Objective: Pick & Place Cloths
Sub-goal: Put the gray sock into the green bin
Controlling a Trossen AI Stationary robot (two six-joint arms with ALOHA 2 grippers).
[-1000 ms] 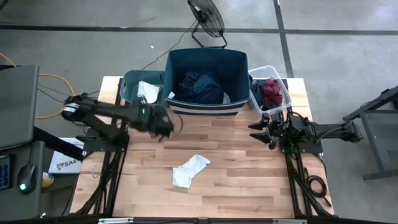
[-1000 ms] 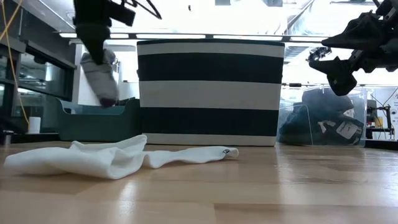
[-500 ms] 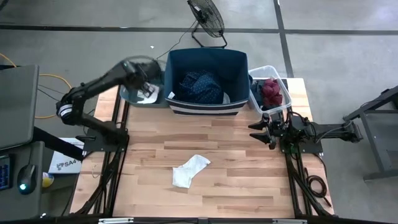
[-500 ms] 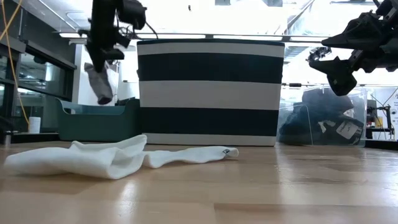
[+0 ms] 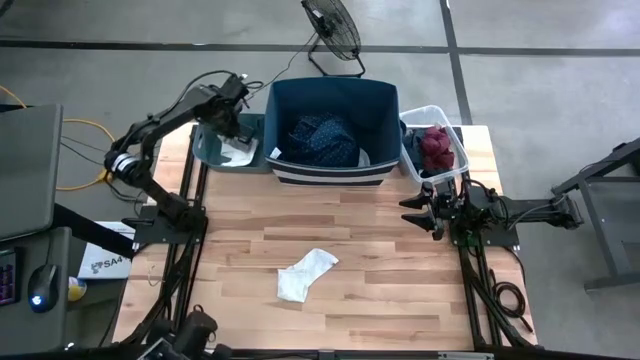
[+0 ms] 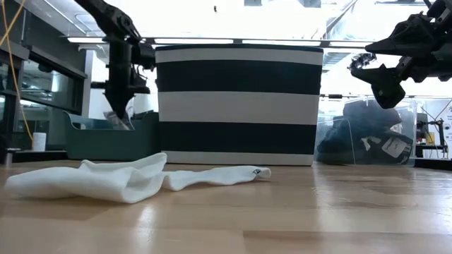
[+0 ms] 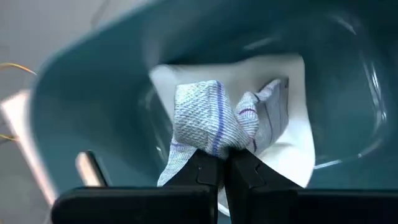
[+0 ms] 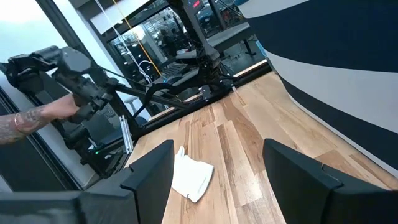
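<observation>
Workshop, concrete floor [image 5: 540,90], floor fan [image 5: 332,30]

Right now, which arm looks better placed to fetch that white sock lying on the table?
Right: its gripper hangs open and empty over the table, while the left gripper is shut on a grey sock over the teal bin.

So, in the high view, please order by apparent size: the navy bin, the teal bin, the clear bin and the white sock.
1. Navy bin, clearly largest.
2. Teal bin and clear bin: look alike; the left arm covers part of the teal one.
3. White sock, smallest.
</observation>
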